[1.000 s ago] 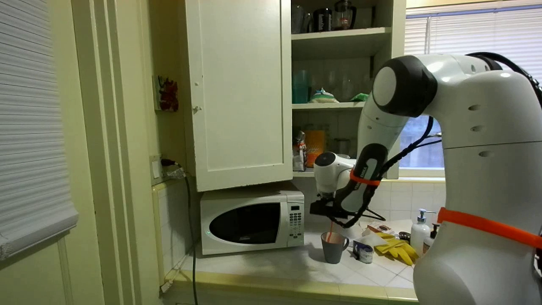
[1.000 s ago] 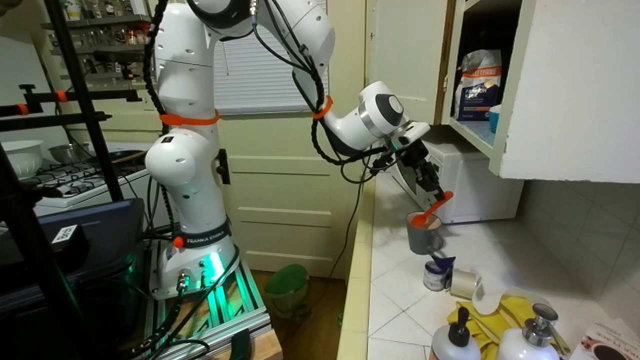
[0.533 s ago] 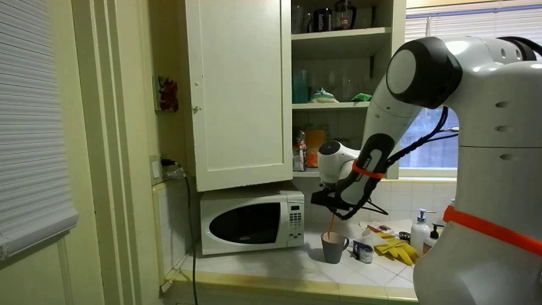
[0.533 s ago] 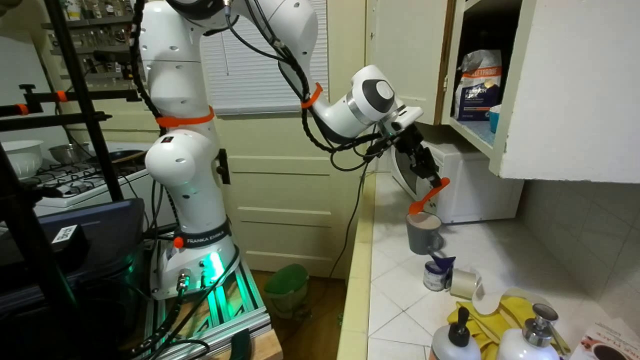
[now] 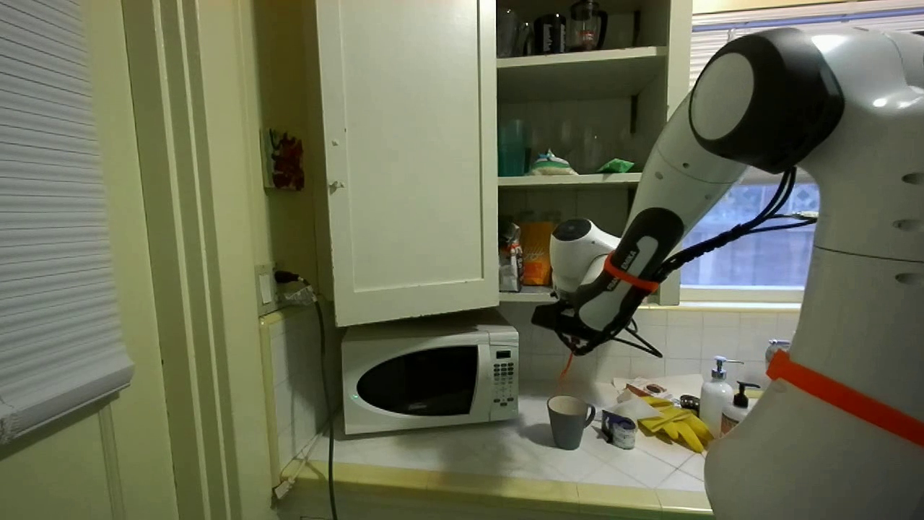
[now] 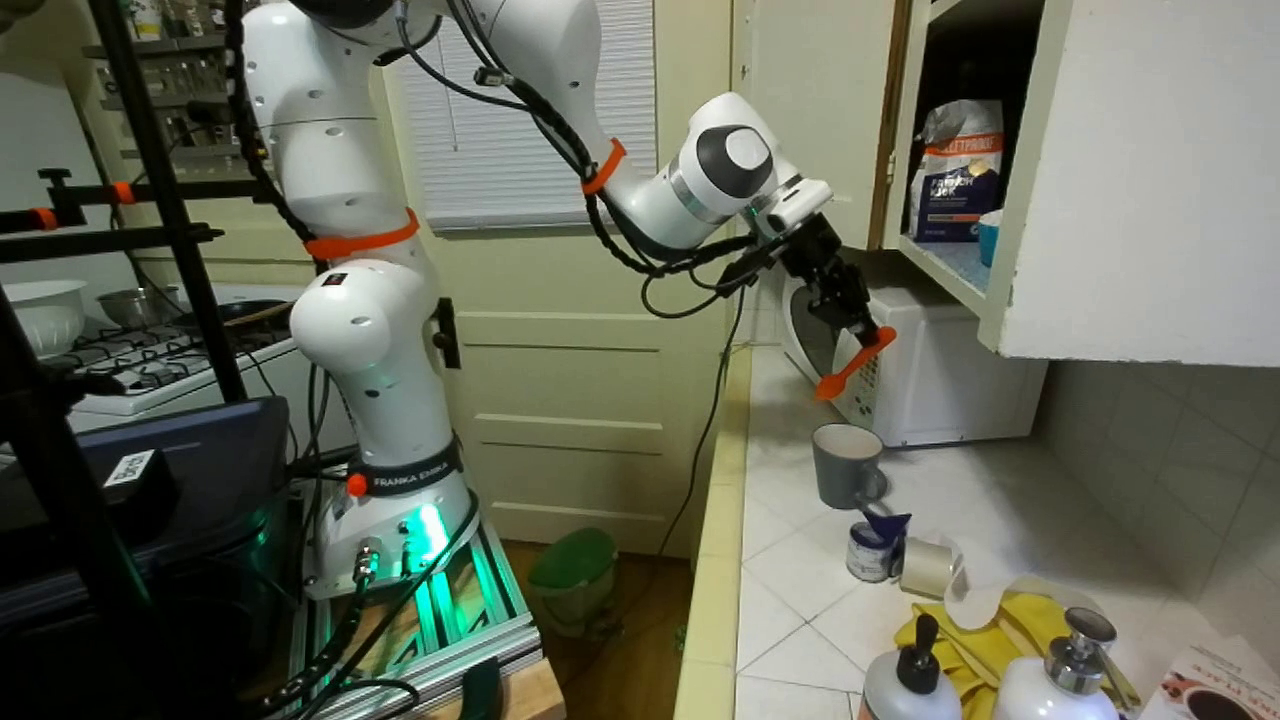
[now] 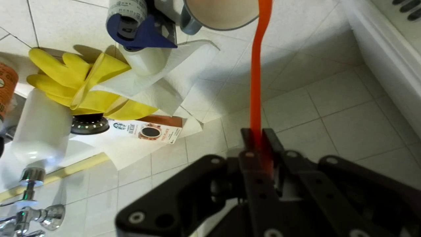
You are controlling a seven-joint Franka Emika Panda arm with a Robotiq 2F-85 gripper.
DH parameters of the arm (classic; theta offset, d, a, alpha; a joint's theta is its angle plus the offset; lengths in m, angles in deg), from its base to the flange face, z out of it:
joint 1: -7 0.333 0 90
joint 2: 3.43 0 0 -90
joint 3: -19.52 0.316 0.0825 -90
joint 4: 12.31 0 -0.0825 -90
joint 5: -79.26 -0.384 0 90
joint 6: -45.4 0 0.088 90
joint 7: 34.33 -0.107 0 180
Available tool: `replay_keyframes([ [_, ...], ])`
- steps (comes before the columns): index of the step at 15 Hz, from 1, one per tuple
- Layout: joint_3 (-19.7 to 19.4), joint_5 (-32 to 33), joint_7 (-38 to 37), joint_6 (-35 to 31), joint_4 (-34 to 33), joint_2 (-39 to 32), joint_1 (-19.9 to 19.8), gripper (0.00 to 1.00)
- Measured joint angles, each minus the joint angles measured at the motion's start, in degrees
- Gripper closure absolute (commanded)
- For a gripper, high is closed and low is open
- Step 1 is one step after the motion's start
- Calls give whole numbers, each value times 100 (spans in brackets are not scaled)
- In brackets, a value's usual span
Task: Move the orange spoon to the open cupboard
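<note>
The orange spoon [image 6: 852, 370] is held tilted in the air, bowl end down. It also shows in an exterior view [image 5: 566, 370] and the wrist view [image 7: 256, 82]. My gripper [image 7: 259, 133] is shut on its handle; in an exterior view the gripper [image 6: 868, 335] is above the counter, in front of the microwave. The grey mug [image 6: 845, 470] stands upright on the counter below the spoon, apart from it. The open cupboard [image 5: 585, 179] has its door [image 5: 415, 159] swung out to the left in that view; its lower shelf also shows in an exterior view [image 6: 965, 268].
A white microwave [image 5: 433, 383] stands under the cupboard door. Shelves hold a coffee bag [image 6: 960, 175], an orange package [image 5: 536, 253] and glasses. A small can [image 6: 870, 552], yellow gloves [image 6: 985, 650] and soap bottles [image 5: 716, 397] stand or lie near the mug.
My gripper has risen with the orange spoon. The spoon's bowl was inside the mug one second ago and is now above its rim. The mug has not moved.
</note>
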Motion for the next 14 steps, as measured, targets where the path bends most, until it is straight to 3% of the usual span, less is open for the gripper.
replay_keyframes([
  [6, -61, -319, -750, 594, 215, 650, 50, 97],
  [14, -232, -1081, -1632, 611, 471, 1318, 9, 97],
])
